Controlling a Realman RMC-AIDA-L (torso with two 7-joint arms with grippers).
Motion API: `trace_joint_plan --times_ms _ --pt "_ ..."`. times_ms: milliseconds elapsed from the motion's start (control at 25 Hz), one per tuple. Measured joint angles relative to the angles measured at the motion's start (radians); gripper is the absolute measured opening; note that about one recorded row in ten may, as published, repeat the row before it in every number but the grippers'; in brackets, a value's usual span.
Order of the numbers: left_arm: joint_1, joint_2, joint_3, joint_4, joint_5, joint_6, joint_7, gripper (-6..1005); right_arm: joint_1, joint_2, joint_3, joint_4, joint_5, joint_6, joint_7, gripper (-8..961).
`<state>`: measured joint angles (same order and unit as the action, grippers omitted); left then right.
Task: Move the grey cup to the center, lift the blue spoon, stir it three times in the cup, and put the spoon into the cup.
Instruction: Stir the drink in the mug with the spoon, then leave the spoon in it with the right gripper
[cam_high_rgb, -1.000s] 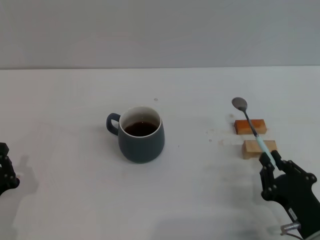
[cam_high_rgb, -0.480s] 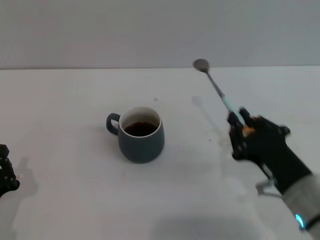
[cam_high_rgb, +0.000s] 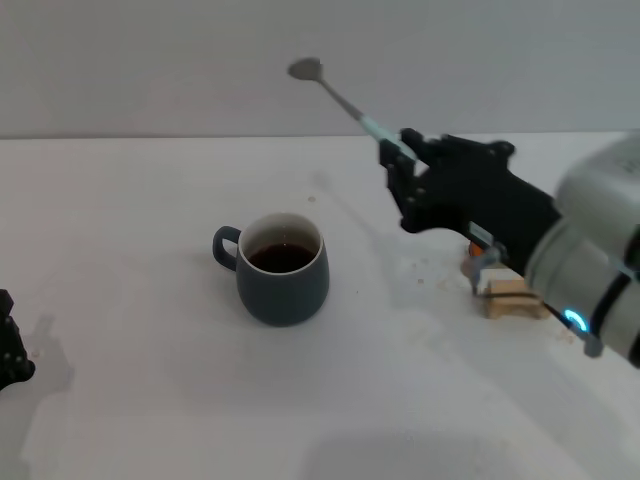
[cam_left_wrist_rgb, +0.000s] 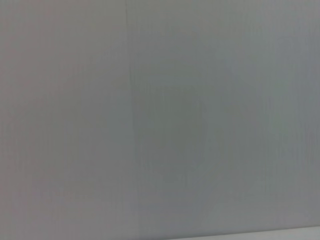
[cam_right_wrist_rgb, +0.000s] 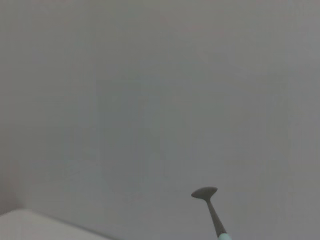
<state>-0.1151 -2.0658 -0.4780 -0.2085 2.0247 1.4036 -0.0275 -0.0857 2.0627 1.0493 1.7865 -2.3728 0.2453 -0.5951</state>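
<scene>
At the head view's lower left edge, the left gripper (cam_high_rgb: 10, 345) sits parked low over the counter (cam_high_rgb: 150, 400); whether its jaws are apart cannot be told. Left of centre stands the cup (cam_high_rgb: 283, 268), handle toward the left, dark liquid inside. Right of centre, the right gripper (cam_high_rgb: 398, 160) has its jaws clamped on the spoon (cam_high_rgb: 340, 95), bowl raised toward the upper middle. A wooden block (cam_high_rgb: 515, 298) lies lower right, seen only here. The right wrist view shows just the spoon against a grey wall; the left wrist view shows mostly wall. No writing is legible.
</scene>
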Motion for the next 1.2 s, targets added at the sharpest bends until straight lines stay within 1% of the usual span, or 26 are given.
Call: trace_joint_plan --times_ms 80,120,160,200,320,360,400,440,480,560,600,640,680,720,760,800,840,880,920,960,1000,1040,1080,1120,1160,1200 --pt "-0.001 0.001 -0.001 0.0 0.0 0.0 0.0 -2 0.006 0.015 0.021 0.045 -0.04 0.074 0.028 164" --pt "-0.003 0.001 -0.002 0.002 0.001 0.0 0.0 -2 0.016 0.012 0.028 0.068 -0.051 0.107 0.052 165" --pt "-0.003 0.001 -0.002 0.002 0.001 0.0 0.0 -2 0.016 0.012 0.028 0.068 -0.051 0.107 0.052 165" --pt "-0.003 0.002 -0.003 0.004 0.001 -0.001 0.0 -2 0.037 0.008 0.049 0.106 -0.062 0.174 0.093 165" --pt "-0.009 0.001 -0.004 0.01 0.001 -0.001 0.0 -2 0.064 0.01 0.099 0.162 -0.071 0.3 0.13 165" --pt "-0.009 0.001 -0.004 0.01 0.001 -0.001 0.0 -2 0.064 0.01 0.099 0.162 -0.071 0.3 0.13 166" --pt "-0.01 0.001 -0.004 0.01 0.002 -0.001 -0.001 -2 0.092 0.011 0.136 0.201 -0.084 0.402 0.165 166" --pt "-0.011 0.001 -0.004 0.01 0.003 -0.001 -0.001 -2 0.092 0.011 0.136 0.201 -0.084 0.402 0.165 166" --pt "-0.012 0.001 -0.004 0.011 0.003 -0.001 -0.001 -2 0.115 0.01 0.156 0.219 -0.099 0.462 0.195 166" --pt "-0.013 0.001 -0.005 0.014 0.004 0.002 -0.001 -2 0.237 0.008 0.261 0.246 -0.126 0.71 0.285 167" --pt "-0.013 0.001 -0.005 0.014 0.004 0.002 -0.001 -2 0.237 0.008 0.261 0.246 -0.126 0.71 0.285 167" --pt "-0.013 0.001 -0.005 0.014 0.003 0.003 -0.001 -2 0.271 0.009 0.289 0.244 -0.126 0.771 0.298 167" --pt "-0.013 0.001 -0.005 0.014 0.003 0.003 -0.001 -2 0.271 0.009 0.289 0.244 -0.126 0.771 0.298 167" --pt "-0.01 0.001 -0.005 0.014 0.001 0.008 0.0 -2 0.337 0.009 0.326 0.243 -0.127 0.873 0.319 167" --pt "-0.01 0.001 -0.005 0.014 0.001 0.008 0.0 -2 0.337 0.009 0.326 0.243 -0.127 0.873 0.319 167" --pt "-0.006 0.001 -0.005 0.014 -0.001 0.008 0.0 -2 0.388 0.009 0.355 0.242 -0.134 0.948 0.331 168" --pt "-0.006 0.001 -0.005 0.014 -0.001 0.008 0.0 -2 0.388 0.009 0.355 0.242 -0.134 0.948 0.331 168" --pt "-0.006 0.001 -0.005 0.014 -0.002 0.007 0.0 -2 0.412 0.009 0.369 0.241 -0.141 0.979 0.336 168" --pt "-0.005 0.001 -0.005 0.014 -0.003 0.005 0.0 -2 0.46 0.01 0.387 0.241 -0.171 1.031 0.352 168" --pt "-0.005 0.001 -0.005 0.014 -0.003 0.005 0.0 -2 0.46 0.01 0.387 0.241 -0.171 1.031 0.352 168" --pt "-0.005 0.001 -0.005 0.015 -0.003 0.004 0.0 -2 0.503 0.01 0.39 0.241 -0.202 1.073 0.369 169" --pt "-0.004 0.001 -0.005 0.018 -0.004 0.004 0.0 -2 0.523 0.01 0.392 0.241 -0.214 1.094 0.377 169" --pt "-0.004 0.001 -0.005 0.018 -0.004 0.003 0.0 -2 0.523 0.01 0.392 0.241 -0.214 1.094 0.377 169" --pt "-0.004 0.001 -0.005 0.019 -0.004 0.003 0.0 -2 0.563 0.011 0.399 0.24 -0.234 1.131 0.39 169" --pt "-0.004 0.001 -0.005 0.019 -0.004 0.003 0.0 -2 0.563 0.011 0.399 0.24 -0.234 1.131 0.39 169" --pt "-0.004 0.001 -0.005 0.021 -0.004 0.003 0.0 -2 0.6 0.011 0.404 0.238 -0.257 1.168 0.398 170"
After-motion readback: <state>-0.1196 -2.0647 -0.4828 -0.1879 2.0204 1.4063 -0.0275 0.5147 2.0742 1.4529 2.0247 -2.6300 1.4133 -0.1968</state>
